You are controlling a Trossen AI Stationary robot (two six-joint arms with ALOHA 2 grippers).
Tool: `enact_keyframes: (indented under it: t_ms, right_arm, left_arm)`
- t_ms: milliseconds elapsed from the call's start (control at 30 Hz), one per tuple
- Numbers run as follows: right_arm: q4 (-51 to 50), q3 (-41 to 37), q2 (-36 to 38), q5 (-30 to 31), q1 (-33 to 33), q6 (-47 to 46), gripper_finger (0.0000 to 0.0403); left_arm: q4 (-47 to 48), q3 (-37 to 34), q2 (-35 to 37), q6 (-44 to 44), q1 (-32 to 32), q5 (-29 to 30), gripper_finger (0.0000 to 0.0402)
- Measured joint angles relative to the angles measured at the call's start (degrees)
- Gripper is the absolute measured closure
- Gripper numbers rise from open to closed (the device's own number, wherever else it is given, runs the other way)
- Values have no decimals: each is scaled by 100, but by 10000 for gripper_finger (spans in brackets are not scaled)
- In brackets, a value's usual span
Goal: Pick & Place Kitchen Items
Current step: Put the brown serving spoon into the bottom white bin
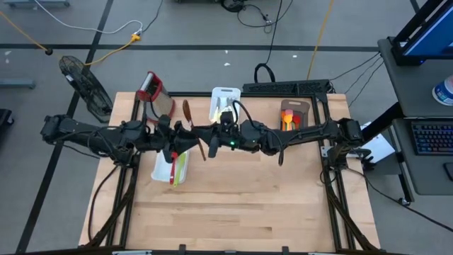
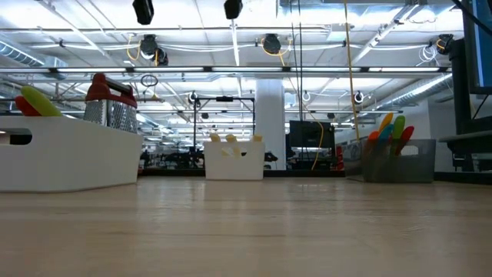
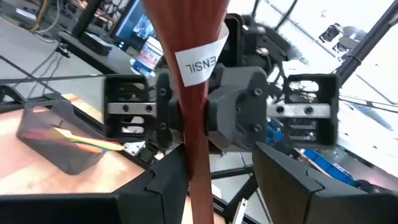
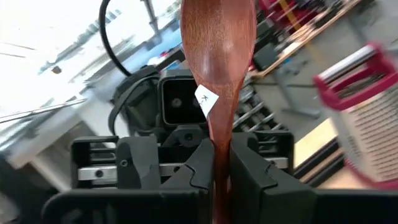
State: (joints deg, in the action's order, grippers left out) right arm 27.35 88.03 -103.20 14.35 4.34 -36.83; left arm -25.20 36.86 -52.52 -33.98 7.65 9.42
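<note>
Two black jointed arms w/ black cables, green LED, grey tool housing w/ screws

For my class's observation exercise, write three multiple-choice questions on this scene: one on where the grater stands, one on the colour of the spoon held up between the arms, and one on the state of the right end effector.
1. Where on the table is the grater?
A. front right corner
B. dead centre
C. back left corner

2. What colour is the spoon?
A. brown
B. blue
C. white

3. The right end effector is:
A. wide open and empty
B. shut on the spoon
C. shut on the grater

Key:
1 C: the high view shows it by the back left corner.
2 A: both wrist views show brown wood.
3 B: its fingers press the spoon's handle from both sides.
</note>
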Motion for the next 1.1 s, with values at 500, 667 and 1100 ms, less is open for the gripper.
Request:
enact_keyframes:
  t_ms: [500,667,1100]
  right_arm:
    - [134,9,-125,1023,140,650,382]
    - [133,15,-231,1141,140,629,382]
    - [-169,4,-264,1263,138,712,382]
  left_arm:
    - [399,7,-260,-401,-219,238,220]
    - [226,7,-568,-726,-285,330,220]
    - [321,9,-666,-938,-345,263,376]
